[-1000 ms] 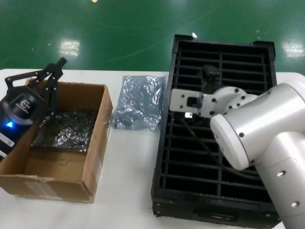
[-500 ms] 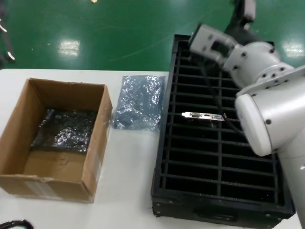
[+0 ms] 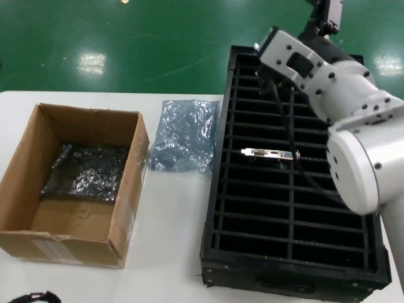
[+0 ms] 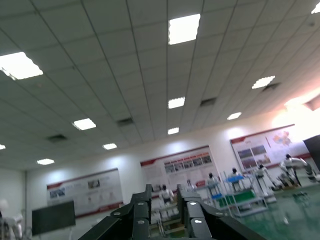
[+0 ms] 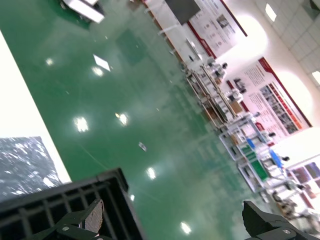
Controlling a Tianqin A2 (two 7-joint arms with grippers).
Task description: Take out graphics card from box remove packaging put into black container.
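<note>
since before, right claw lifted off, spread wide and empty; graphics card stands slotted in black container.

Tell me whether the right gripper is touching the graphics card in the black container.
Apart. The head view shows the graphics card slotted in the black container, while the right arm is raised beyond the container's far end.

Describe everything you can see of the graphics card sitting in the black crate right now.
In the head view, the graphics card shows mostly as a thin silver metal bracket with a few dark cut-outs, lying crosswise over the central divider of the black container, about halfway along its length. The dark board itself is barely separable from the black ribs, so how deep it sits in a slot cannot be told. It is bare, with no bag on it. Nothing holds it; a black cable from the right arm passes just beside its right end.
</note>
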